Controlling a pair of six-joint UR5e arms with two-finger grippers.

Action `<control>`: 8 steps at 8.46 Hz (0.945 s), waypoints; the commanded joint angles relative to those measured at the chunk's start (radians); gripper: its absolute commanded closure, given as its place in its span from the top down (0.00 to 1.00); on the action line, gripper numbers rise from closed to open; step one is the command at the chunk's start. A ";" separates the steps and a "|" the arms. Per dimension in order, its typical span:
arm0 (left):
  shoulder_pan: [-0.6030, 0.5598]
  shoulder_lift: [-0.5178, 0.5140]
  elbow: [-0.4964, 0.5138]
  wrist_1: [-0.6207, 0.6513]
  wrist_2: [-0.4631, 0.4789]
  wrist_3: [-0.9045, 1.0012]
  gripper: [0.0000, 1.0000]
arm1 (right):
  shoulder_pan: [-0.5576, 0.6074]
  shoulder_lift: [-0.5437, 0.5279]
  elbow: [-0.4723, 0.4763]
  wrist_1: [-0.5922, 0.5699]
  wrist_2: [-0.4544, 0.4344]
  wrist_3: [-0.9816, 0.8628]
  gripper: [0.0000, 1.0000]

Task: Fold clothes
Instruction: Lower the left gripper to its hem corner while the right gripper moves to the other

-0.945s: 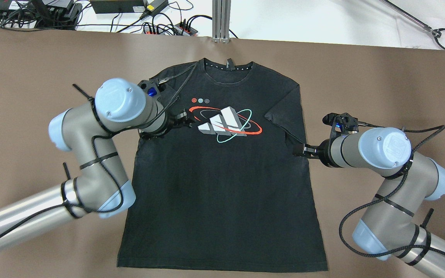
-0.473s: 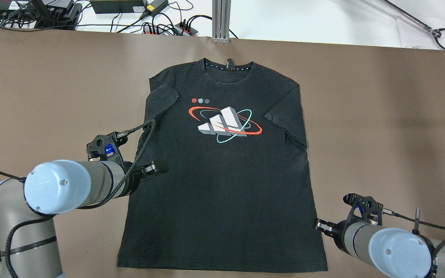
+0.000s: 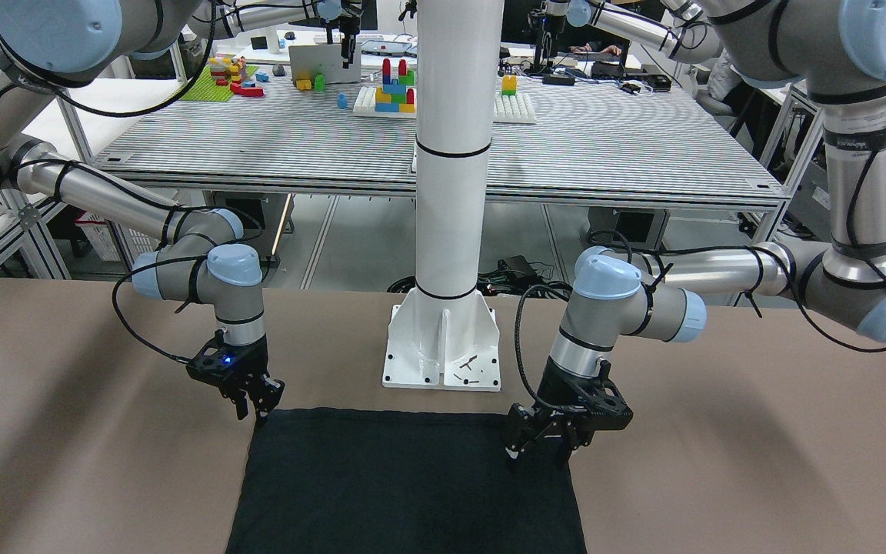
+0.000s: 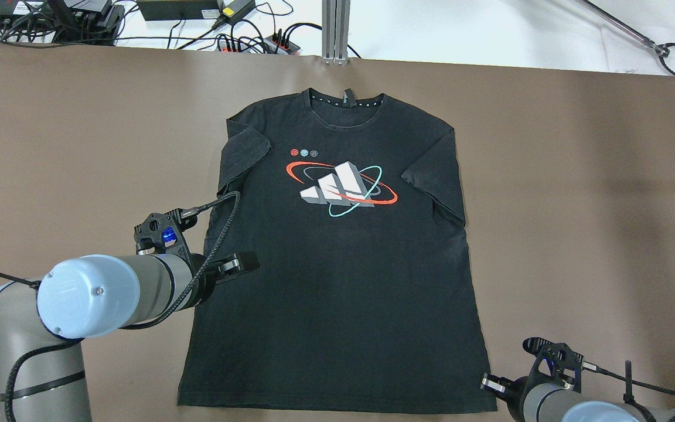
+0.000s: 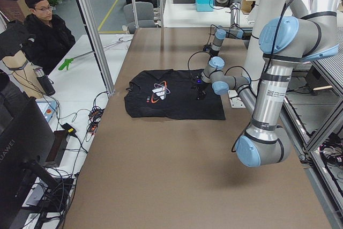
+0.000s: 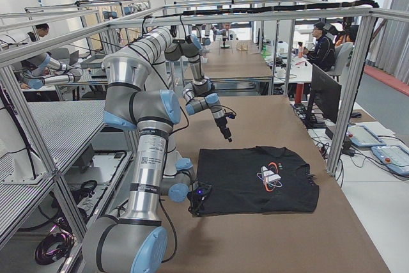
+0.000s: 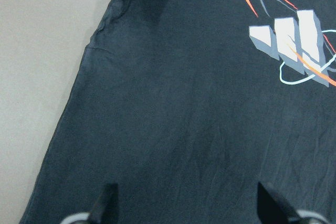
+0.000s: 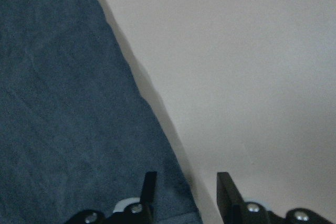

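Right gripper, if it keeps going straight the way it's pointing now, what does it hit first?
Probably the black T-shirt, at its side edge by the bottom corner. The right gripper points down, open, one of its fingers over cloth, the other over table. Its height is unclear.

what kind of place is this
Probably a robotics research lab: a robot arm reaching over a black T-shirt on a brown table, toy bricks on the next bench, a person seated nearby.

The shirt is matt black cloth (faintly creased)
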 commanded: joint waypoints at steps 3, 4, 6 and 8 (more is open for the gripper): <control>0.008 0.033 -0.013 0.006 0.027 0.010 0.93 | -0.113 -0.010 0.010 -0.023 -0.080 0.027 0.48; 0.014 0.068 -0.029 0.006 0.057 0.007 0.93 | -0.127 -0.007 0.007 -0.023 -0.097 0.027 0.48; 0.014 0.061 -0.031 0.006 0.056 0.007 0.93 | -0.135 -0.011 0.010 -0.025 -0.099 0.025 0.45; 0.016 0.059 -0.032 0.006 0.061 0.001 0.93 | -0.130 -0.014 0.007 -0.023 -0.099 0.020 0.43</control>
